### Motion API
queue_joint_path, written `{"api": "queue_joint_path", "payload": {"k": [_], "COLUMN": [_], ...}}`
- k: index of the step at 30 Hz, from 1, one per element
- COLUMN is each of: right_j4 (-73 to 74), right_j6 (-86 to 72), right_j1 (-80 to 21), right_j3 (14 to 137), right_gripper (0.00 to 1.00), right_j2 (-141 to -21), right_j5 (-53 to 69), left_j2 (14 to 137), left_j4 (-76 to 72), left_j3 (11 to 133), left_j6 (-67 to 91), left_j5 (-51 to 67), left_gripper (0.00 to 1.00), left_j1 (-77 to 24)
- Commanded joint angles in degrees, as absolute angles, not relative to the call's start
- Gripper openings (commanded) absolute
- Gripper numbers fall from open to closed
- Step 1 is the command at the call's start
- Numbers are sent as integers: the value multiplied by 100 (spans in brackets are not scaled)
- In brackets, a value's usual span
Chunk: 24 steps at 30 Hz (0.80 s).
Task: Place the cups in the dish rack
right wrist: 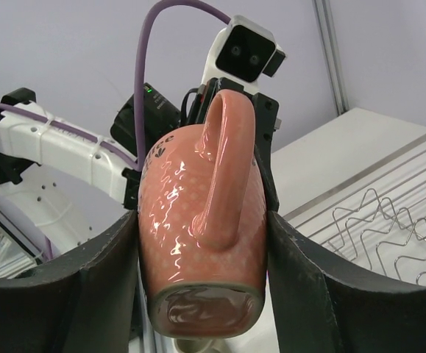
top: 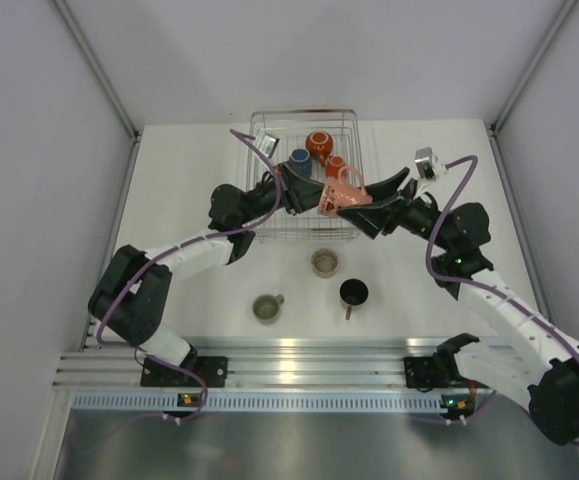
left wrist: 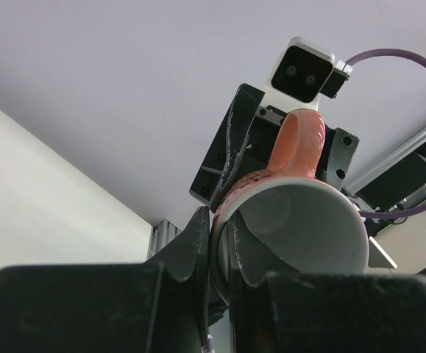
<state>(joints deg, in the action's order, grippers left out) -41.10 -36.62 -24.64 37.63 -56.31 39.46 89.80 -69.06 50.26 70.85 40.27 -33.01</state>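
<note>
The pink cup (top: 341,190), white inside (left wrist: 308,228), hangs in the air over the front right of the silver wire dish rack (top: 269,228), held from both sides. My left gripper (top: 311,196) pinches its rim, one finger inside and one outside (left wrist: 218,228). My right gripper (top: 361,207) grips its body, handle toward the camera (right wrist: 201,220). Two orange cups (top: 317,146) (top: 336,165) and a dark blue cup (top: 300,157) sit in the rack. Two olive cups (top: 325,262) (top: 266,307) and a black cup (top: 353,292) stand on the table in front.
The rack's wire prongs (right wrist: 389,235) show below right in the right wrist view. White walls enclose the table on three sides. A metal rail (top: 299,360) with both arm bases runs along the near edge.
</note>
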Motion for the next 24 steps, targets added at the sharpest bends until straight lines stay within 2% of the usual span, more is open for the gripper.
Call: {"api": "queue_joint_path", "payload": {"k": [1,3,4,5,8,12,19,24], "right_j4": [-4255,-4079,-3913,-3859,-3569,-3244,-2507,-1620], "right_j6": [-3385,-3270,-3156,-3120,-2918,-2638,-2242,-1724], "right_j1": [-2593,-2593,-2593,-2593,-2593,-2558,-2260,-1891], "right_j3": [4008,4060,4078,4113,4201,4324,4649,5176], "right_gripper": [0,0,0,0,0,0,0,0], "right_j2": [-5555,-5511,-5502,-5485,-5458,-5458,-5528,-5870], "right_j5": [3885,3771,3701,3683,3569,3445,3375,3340], "left_j2": [8921,8903,8903,8877,8816,8640,8104,7524], "left_j4": [-7409,-7392,-7348,-7235,-7006,-6628,-5583,-4010], "left_j3": [5124,5133,5142,5150,5177,5107,4800,4746], "left_j6": [7102,7102,7084,7058,6917,6706,5996,5108], "left_j5": [3893,3894,3894,3894,3876,3850,3789,3534], "left_gripper": [2,14,28,37,51,56,57,59], "left_j1": [-3305,-3296,-3287,-3287,-3278,-3226,-2892,-2515]}}
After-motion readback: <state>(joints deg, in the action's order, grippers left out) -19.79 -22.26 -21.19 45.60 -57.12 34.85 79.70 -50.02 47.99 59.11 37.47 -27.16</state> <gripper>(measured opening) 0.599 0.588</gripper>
